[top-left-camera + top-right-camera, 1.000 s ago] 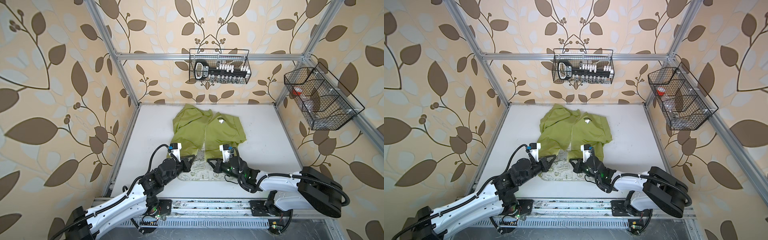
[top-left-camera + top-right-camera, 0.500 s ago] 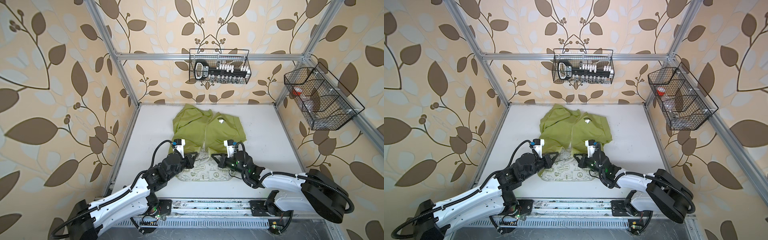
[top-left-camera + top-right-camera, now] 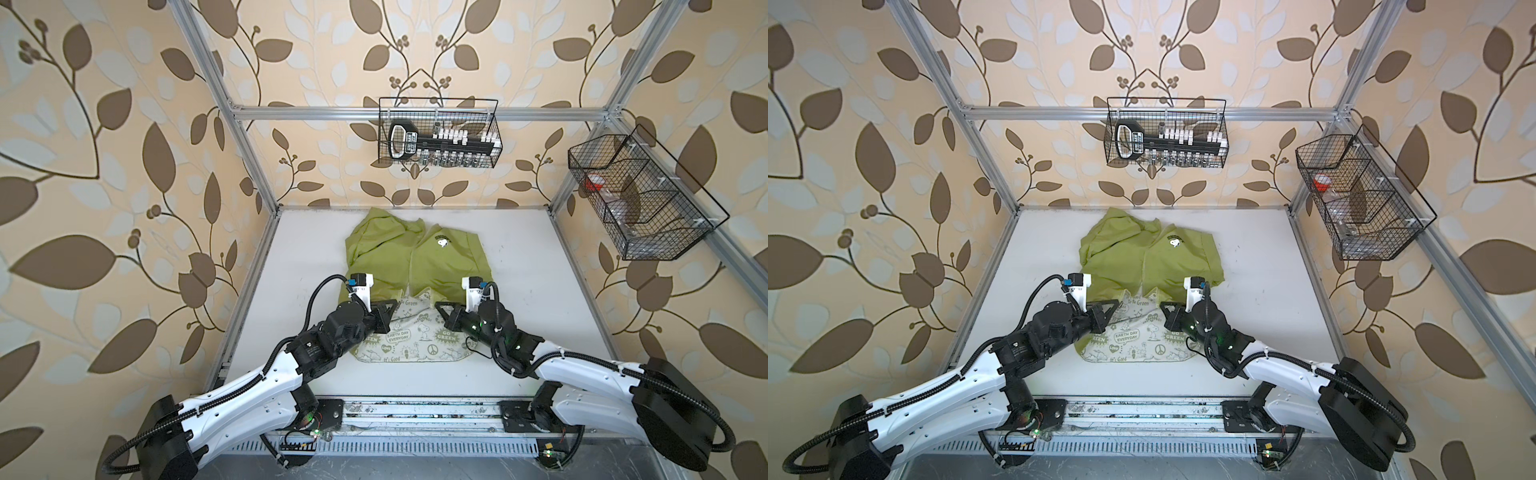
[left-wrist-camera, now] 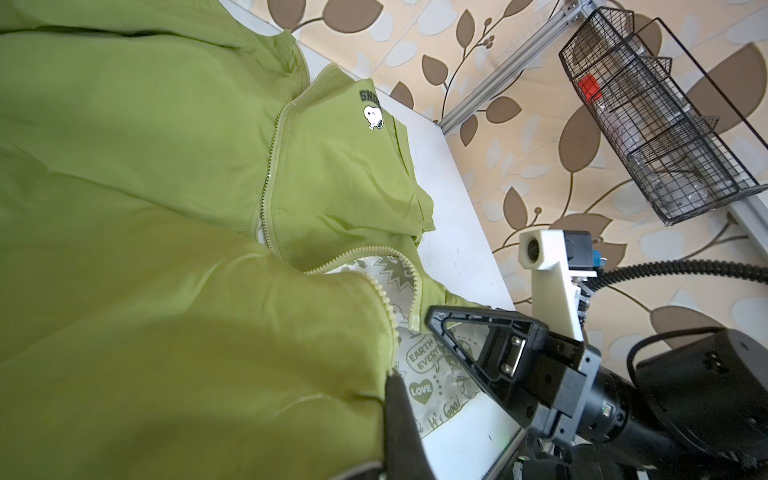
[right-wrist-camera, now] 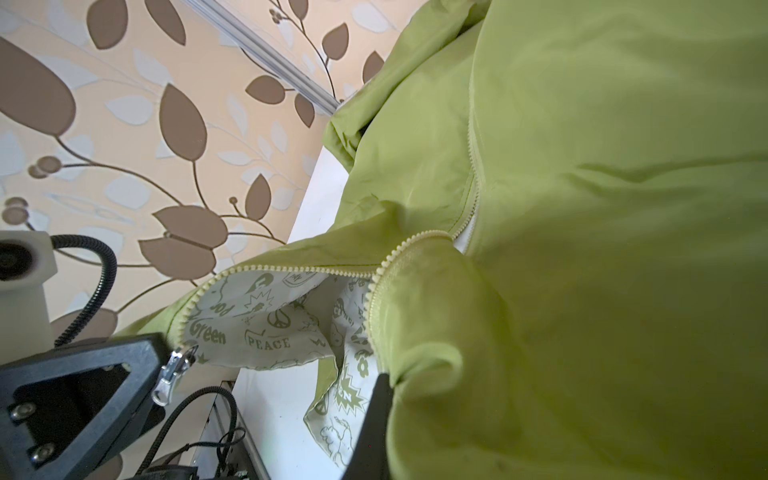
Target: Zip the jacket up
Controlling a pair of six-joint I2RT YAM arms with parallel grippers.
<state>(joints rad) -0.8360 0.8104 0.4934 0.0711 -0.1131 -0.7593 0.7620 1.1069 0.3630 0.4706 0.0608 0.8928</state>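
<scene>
Your jacket (image 3: 415, 257) flaps rose up-frame, baring more lining (image 3: 415, 332); left gripper (image 3: 389, 306) and right gripper (image 3: 439, 308) pinch its edges.

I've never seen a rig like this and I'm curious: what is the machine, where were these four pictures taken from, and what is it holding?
Two robot arms are mounted at a table's edge. Two pictures look down from overhead; the two close-ups come from a camera on each arm's wrist. A lime-green jacket lies on the table, its lower front open, showing printed lining. The left end effector and right end effector each pinch one front edge near the hem. The zipper pull hangs beside the left one.
</scene>
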